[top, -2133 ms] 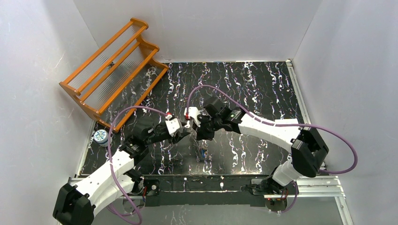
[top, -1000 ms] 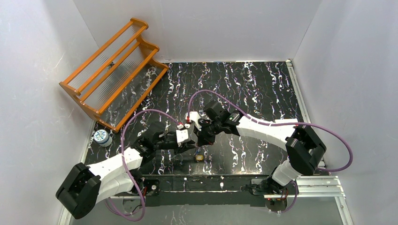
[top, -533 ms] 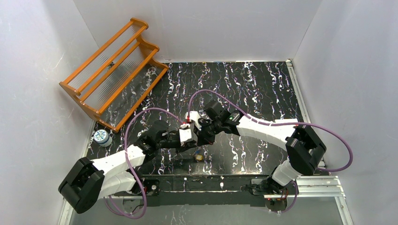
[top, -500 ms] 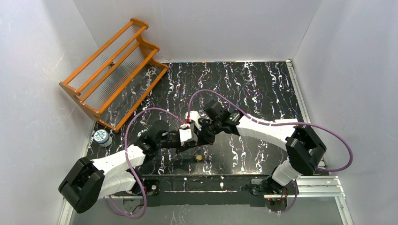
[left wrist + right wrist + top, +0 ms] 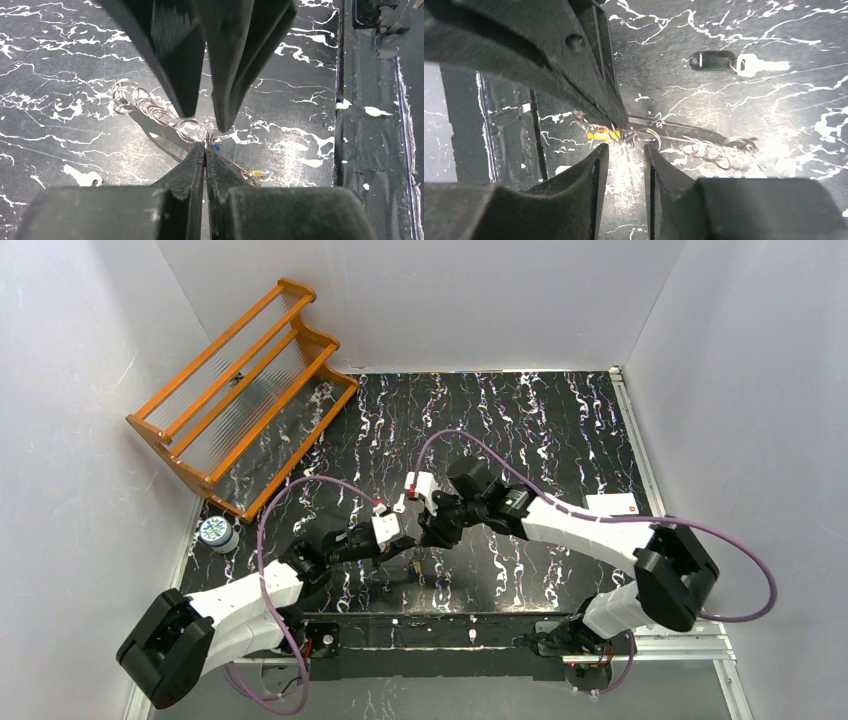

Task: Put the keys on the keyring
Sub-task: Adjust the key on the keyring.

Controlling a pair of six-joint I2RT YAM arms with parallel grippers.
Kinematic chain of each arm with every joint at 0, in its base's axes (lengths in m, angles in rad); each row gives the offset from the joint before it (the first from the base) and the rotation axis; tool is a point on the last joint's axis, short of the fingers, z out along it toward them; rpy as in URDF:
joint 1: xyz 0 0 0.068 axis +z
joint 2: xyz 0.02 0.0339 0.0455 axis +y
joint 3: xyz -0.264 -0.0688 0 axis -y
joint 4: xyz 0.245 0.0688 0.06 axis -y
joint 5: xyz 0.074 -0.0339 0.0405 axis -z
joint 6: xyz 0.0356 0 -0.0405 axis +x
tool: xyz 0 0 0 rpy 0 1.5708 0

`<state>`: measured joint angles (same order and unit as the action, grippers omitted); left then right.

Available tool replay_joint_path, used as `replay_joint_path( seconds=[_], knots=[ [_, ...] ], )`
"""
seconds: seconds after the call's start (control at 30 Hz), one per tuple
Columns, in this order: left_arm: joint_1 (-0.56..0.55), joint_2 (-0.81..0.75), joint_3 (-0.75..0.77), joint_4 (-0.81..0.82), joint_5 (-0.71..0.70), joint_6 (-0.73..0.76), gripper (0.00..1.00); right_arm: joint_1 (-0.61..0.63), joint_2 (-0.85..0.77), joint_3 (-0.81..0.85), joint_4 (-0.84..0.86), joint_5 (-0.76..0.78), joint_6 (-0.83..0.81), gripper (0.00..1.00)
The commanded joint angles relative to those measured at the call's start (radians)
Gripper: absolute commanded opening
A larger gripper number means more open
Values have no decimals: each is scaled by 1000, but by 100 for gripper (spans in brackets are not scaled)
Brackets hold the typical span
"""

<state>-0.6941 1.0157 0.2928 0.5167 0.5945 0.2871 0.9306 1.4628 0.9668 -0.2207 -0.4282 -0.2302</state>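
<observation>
Two arms meet low over counter (image 5: pixel 560 420) centre. One keyring (image 5: pixel 150 107): chain of five or six linked silver wire rings, hanging from left fingers. Left fingers (image 5: pixel 192 167) pinched shut on ring partway along chain. Right fingers (image 5: pixel 584 190) narrowly parted, holding nothing, tips flanking same ring; contact unclear. One yellow key (image 5: pixel 601 134), blue speck beside it, at pinch point. One black-headed key (image 5: pixel 724 61) flat on counter, apart from chain. One orange rack (image 5: pixel 240 380), one round tin (image 5: pixel 214 532), one white card (image 5: pixel 612 504).

Left fingers (image 5: pixel 187 175) pinched together, right fingers (image 5: pixel 574 195) parted
</observation>
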Motion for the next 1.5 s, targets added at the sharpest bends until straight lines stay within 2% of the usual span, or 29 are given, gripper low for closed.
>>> replay_joint_path(
  seconds=[0.0, 0.23, 0.47, 0.63, 0.8, 0.93, 1.0, 1.47],
  knots=[
    [-4, -66, -87, 202, -35, -101, 0, -8, -113, -65, 175, 55, 24, 41],
    [-4, -118, -172, 410, -59, -173, 0, -43, -213, -143, 286, -14, 24, 43],
    [-4, -145, -214, 539, -72, -224, 0, -44, -324, -284, 489, -167, -63, 56],
    [-4, -148, -224, 588, -60, -252, 0, -44, -357, -342, 582, -171, -68, 65],
    [-4, -144, -219, 599, -41, -257, 0, -44, -341, -328, 614, -168, -59, 61],
    [-4, -138, -212, 602, -30, -257, 0, -45, -335, -331, 654, -167, -54, 44],
    [-4, -133, -209, 601, -25, -257, 0, -45, -331, -331, 667, -161, -57, 40],
    [-4, -131, -189, 605, -4, -258, 0, -45, -284, -325, 633, -208, -106, 43]
  ],
)
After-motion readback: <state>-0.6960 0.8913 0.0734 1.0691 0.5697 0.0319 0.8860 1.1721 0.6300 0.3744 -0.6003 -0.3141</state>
